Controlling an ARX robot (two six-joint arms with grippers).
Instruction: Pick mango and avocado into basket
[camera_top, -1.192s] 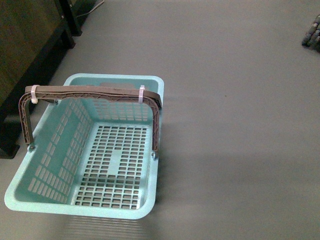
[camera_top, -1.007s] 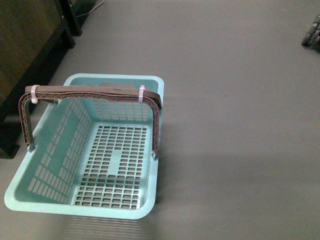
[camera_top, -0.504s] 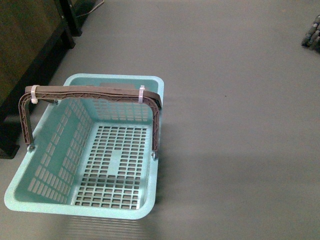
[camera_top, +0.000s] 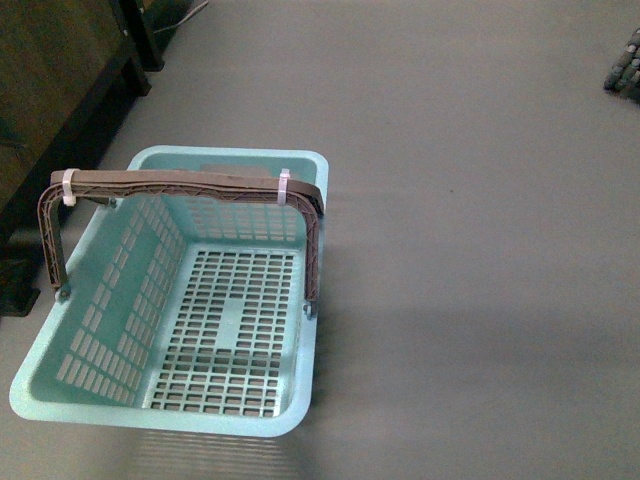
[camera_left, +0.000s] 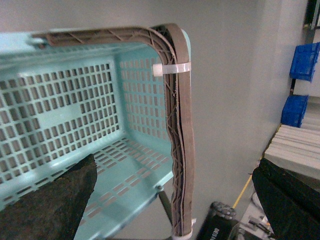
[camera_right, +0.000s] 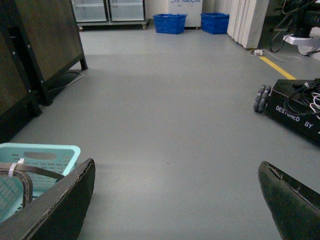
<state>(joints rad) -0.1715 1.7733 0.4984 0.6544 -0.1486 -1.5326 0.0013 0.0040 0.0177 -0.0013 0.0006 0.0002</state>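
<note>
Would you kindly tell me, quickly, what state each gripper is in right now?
Left gripper: open, holding nothing.
Right gripper: open, holding nothing.

dim, flat indoor light; the grey floor carries a soft, broad shadow band beside the basket. pictures are slightly grainy, and in both wrist views the near dark fingers look blurred.

Right wrist view: the black box-shaped wheeled machine base on the grey floor carries white capital lettering on its side, reading "DESIGNED BY".

Left wrist view: the black rounded device bears white lettering, too partial to read.
</note>
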